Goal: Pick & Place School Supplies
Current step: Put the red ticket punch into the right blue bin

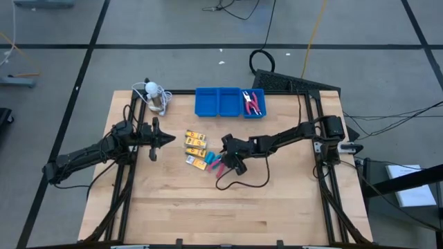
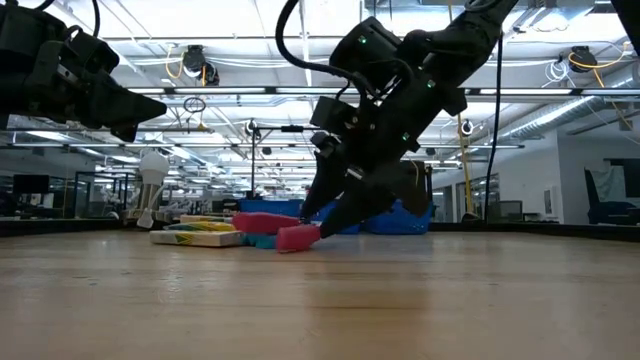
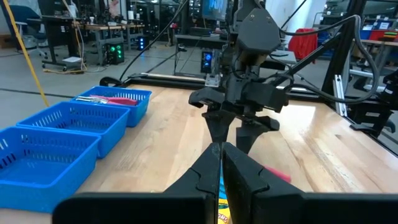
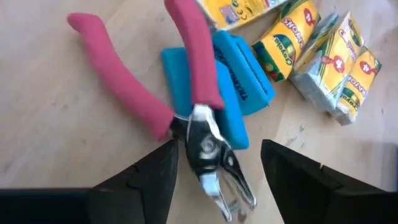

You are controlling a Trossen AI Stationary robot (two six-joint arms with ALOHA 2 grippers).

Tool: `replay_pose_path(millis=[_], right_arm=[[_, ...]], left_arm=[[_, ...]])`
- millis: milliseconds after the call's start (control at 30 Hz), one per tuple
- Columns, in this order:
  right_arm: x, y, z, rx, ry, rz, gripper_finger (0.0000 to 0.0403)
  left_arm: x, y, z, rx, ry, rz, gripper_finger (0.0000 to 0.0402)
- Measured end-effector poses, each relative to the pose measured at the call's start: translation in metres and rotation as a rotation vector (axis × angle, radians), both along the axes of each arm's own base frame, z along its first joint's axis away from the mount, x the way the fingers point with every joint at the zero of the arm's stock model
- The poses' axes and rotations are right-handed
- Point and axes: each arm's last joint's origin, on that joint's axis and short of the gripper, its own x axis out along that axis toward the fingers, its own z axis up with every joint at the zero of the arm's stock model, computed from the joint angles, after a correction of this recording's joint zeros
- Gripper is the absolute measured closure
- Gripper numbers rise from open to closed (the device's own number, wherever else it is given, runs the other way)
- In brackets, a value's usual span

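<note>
- The right gripper (image 1: 228, 158) is lowered over the middle of the table, its two dark fingers (image 4: 140, 177) spread wide on either side of the metal head of a pair of pink-handled pliers (image 4: 186, 112); no contact between fingers and tool can be made out.
- The pliers are seen lying flat on the wood, handles splayed apart, with one handle resting across two light-blue erasers (image 4: 227, 81).
- In the low view the gripper (image 2: 325, 215) is shown tilted down toward the pink handle (image 2: 290, 235), its tips close to the table surface.
- Just beside the erasers, several yellow crayon packets (image 4: 311, 53) are scattered; in the high view they are seen as a loose cluster (image 1: 196, 145) between the two arms.
- The left gripper (image 1: 166, 139) is held above the table on the other side of the packets, its fingers (image 3: 211, 171) pressed together with nothing between them.
- A blue three-compartment tray (image 1: 228, 102) is set at the far edge of the table; another pink-handled tool (image 1: 253, 104) is already lying in the compartment nearest the right arm, while the other two compartments are seen bare.
- A white round object with a cable (image 1: 154, 95) is placed near the far corner on the left arm's side, apart from the tray.
- The wooden table (image 1: 277, 200) is otherwise uncovered toward the near edge.
</note>
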Motion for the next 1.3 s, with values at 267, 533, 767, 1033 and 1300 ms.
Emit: replay_pose_path(millis=[267,533,767,1033,1300], right_arm=[[-0.003,0.002,-0.002,0.081,0.036,0.007,0.0210],[-0.010,0.002,-0.008,0.183,0.129,-0.083,0.0263],[-0.012,0.003,-0.009,0.233,0.167,-0.108,0.0291],[-0.013,0.003,-0.008,0.260,0.163,-0.144,0.0296],[-0.014,0.003,0.011,0.262,0.099,-0.140,0.0297]], left_arm=[[0.000,0.000,0.000,0.000,0.000,0.000,0.0382],[0.000,0.000,0.000,0.000,0.000,0.000,0.0382],[0.000,0.000,0.000,0.000,0.000,0.000,0.0382],[0.000,0.000,0.000,0.000,0.000,0.001,0.0382],[0.000,0.000,0.000,0.000,0.000,0.001,0.0382]])
